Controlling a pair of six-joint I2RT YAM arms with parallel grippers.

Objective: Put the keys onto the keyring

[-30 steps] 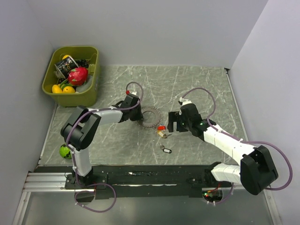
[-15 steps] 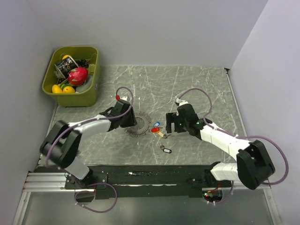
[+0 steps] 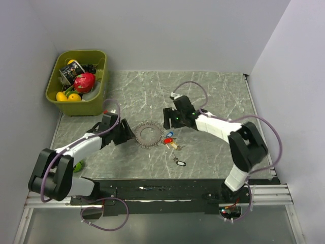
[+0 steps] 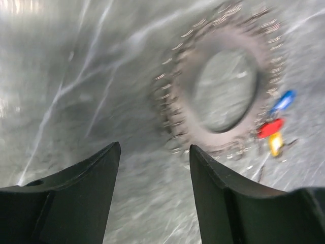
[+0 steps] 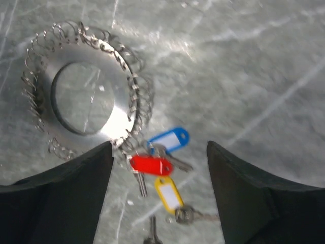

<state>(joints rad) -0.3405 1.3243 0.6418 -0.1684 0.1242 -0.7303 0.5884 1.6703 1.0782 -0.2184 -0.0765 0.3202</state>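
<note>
- A small dark key (image 3: 179, 162) lay alone nearest the tabletop's (image 3: 213, 96) near edge.
- Mid-tabletop, the tagged keys (image 5: 152, 165) lay just right of the keyring (image 5: 86, 96).
- The right end effector (image 5: 158, 145), fingers apart and empty, hovered above them and was the nearer one.
- The left end effector (image 4: 155, 150), also apart and empty, sat left of the ring.

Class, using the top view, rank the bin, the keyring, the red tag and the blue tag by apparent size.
1. Bin
2. Keyring
3. Red tag and blue tag: both are tiny here and look too alike to rank.
</note>
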